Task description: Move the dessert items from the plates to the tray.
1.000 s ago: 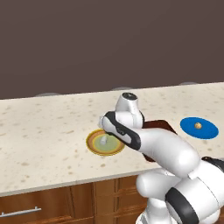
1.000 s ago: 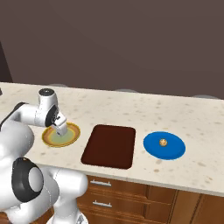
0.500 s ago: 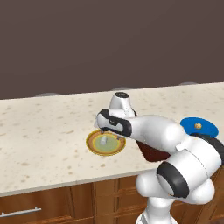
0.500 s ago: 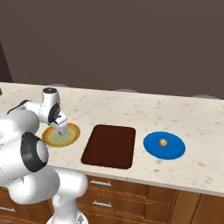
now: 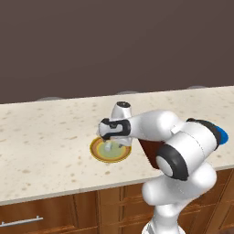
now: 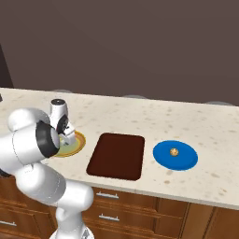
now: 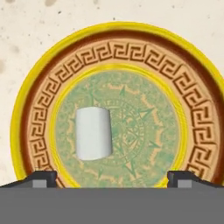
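Counter (image 6: 140,112): pale speckled stone top, wooden drawer fronts below front edge, dark wall behind back edge.

Directly on counter, in row near front edge:
- yellow-rimmed plate (image 6: 78,143) with pale green centre (image 5: 109,153) (image 7: 175,78), toward left end;
- dark reddish-brown tray (image 6: 116,155), middle, just beside yellow-rimmed plate, not touching;
- blue plate (image 6: 175,155) toward right end, near tray, apart from it.

Back strip of counter bare stone.

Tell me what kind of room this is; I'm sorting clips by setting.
Most likely a kitchen, rendered: a long speckled stone counter runs over wooden cabinet drawers with metal handles, and on it sit a patterned plate, a blue plate and a dark brown tray.
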Available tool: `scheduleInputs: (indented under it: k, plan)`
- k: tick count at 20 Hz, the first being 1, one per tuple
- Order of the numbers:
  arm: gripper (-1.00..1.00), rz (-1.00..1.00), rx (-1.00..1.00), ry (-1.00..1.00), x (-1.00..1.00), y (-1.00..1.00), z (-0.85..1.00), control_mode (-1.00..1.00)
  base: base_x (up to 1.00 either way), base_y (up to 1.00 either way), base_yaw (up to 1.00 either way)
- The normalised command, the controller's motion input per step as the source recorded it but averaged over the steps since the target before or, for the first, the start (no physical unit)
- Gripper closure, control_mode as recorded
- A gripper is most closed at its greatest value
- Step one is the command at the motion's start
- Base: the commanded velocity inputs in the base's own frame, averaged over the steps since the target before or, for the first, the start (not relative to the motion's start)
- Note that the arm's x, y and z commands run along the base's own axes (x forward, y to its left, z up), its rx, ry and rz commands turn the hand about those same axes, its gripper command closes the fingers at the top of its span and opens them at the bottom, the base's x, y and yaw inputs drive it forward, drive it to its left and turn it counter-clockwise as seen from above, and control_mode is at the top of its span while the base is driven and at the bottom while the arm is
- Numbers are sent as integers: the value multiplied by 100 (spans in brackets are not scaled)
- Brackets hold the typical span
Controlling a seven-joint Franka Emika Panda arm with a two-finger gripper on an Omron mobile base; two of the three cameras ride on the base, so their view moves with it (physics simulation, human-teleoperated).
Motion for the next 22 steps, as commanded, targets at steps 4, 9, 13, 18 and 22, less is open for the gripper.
scheduleInputs:
  k: [4, 9, 13, 18, 22]
  plan:
    - [-100, 0, 0, 0, 35, 19, -30, -100, 0, 0, 0]
    - [-100, 0, 0, 0, 33, 11, -28, -100, 0, 0, 0]
    - [-100, 0, 0, 0, 25, 0, -24, -100, 0, 0, 0]
    - [100, 0, 0, 0, 21, 1, -22, -100, 0, 0, 0]
    - [100, 0, 0, 0, 6, 1, -3, -100, 0, 0, 0]
